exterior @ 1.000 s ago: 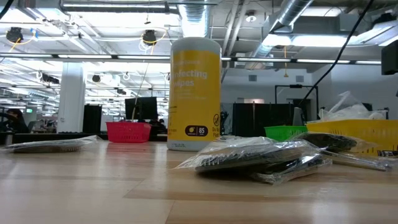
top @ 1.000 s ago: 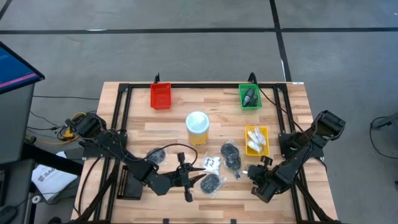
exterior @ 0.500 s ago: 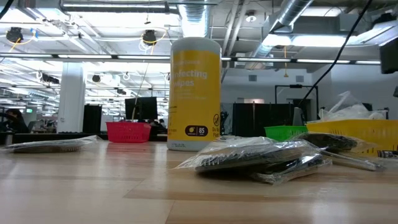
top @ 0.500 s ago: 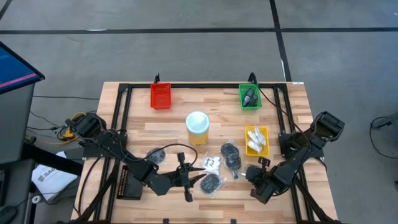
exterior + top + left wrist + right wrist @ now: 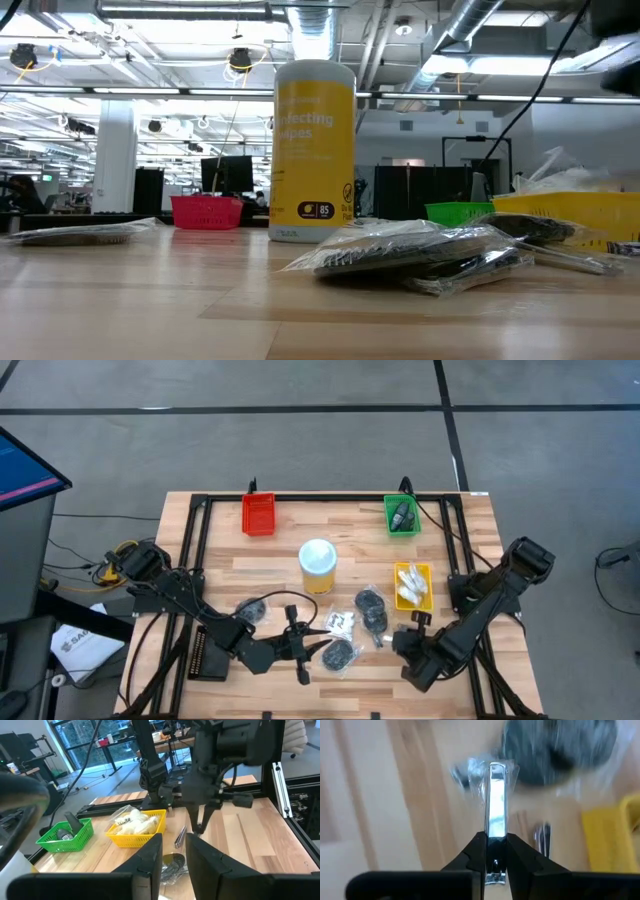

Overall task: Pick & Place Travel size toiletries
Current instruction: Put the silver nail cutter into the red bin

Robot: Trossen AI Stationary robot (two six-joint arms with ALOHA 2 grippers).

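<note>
My right gripper [image 5: 495,842] is shut on a silvery strip [image 5: 496,800] in a clear wrapper. It hovers over the table's near right [image 5: 401,641]. A second silvery bit [image 5: 542,838] lies on the wood below. My left gripper [image 5: 174,857] is open and nearly level, above a dark round bundle in a clear bag [image 5: 340,654], and touches nothing. That bundle lies flat on the table [image 5: 420,255]. Two more bundles [image 5: 370,606] [image 5: 248,610] and white sachets [image 5: 340,623] lie nearby. My right gripper pinches the silvery strip's near end [image 5: 495,851] between its two fingers. The fingers slant steeply down from above and lie along the strip, which sticks out past the fingertips. The strip is lifted clear of the table, and its clear wrapper trails at the far end [image 5: 472,770].
A tall yellow tub with a white lid [image 5: 317,563] stands mid-table. A red tray [image 5: 258,513] and a green tray [image 5: 402,516] sit at the far edge. A yellow tray [image 5: 412,586] holds white sachets. A black tray [image 5: 208,655] lies under the left arm.
My right gripper has gone up and a little toward the table's left edge. The left arm has kept still.
</note>
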